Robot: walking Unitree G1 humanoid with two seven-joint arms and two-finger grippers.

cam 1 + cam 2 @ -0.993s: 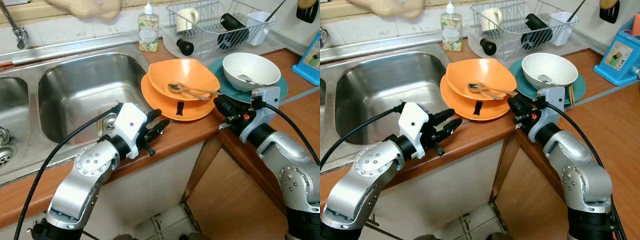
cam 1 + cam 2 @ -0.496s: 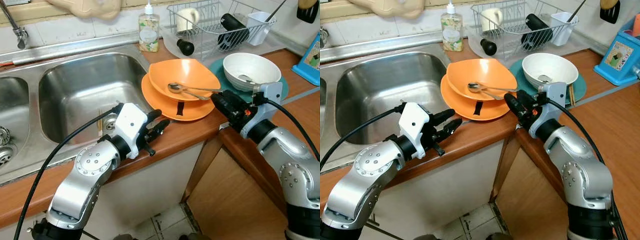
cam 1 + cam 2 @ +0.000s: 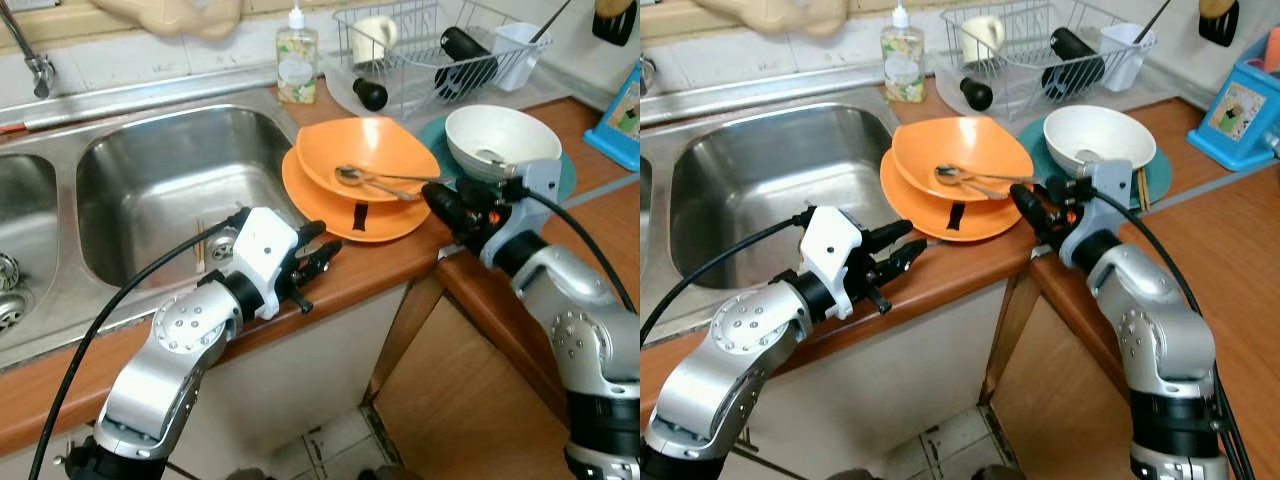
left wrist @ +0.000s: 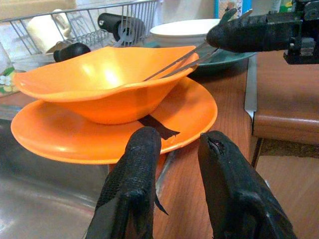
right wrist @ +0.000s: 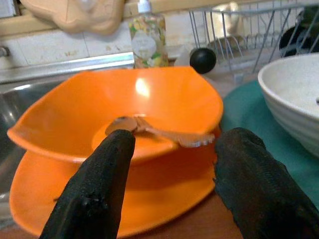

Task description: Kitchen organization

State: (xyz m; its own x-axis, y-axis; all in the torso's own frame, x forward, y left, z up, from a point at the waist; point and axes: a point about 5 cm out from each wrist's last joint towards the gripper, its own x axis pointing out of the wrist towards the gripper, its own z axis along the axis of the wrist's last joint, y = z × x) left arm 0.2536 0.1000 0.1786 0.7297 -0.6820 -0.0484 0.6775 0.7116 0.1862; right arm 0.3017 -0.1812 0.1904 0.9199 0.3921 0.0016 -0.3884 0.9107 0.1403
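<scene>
While parted, right gripper (image 5: 172, 191) flanking spoons (image 5: 149, 130).

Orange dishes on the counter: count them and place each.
2. An orange bowl sits on an orange plate beside the sink, before the dish rack. None seem hidden.

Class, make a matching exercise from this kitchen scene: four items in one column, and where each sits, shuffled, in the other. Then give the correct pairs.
Items:
1. orange bowl
2. white bowl
3. spoons
4. soap bottle

Places:
A. on the teal plate
B. behind the sink, by the wall
C. on the orange plate
D. inside the orange bowl

Pairs: 1-C, 2-A, 3-D, 4-B
</scene>
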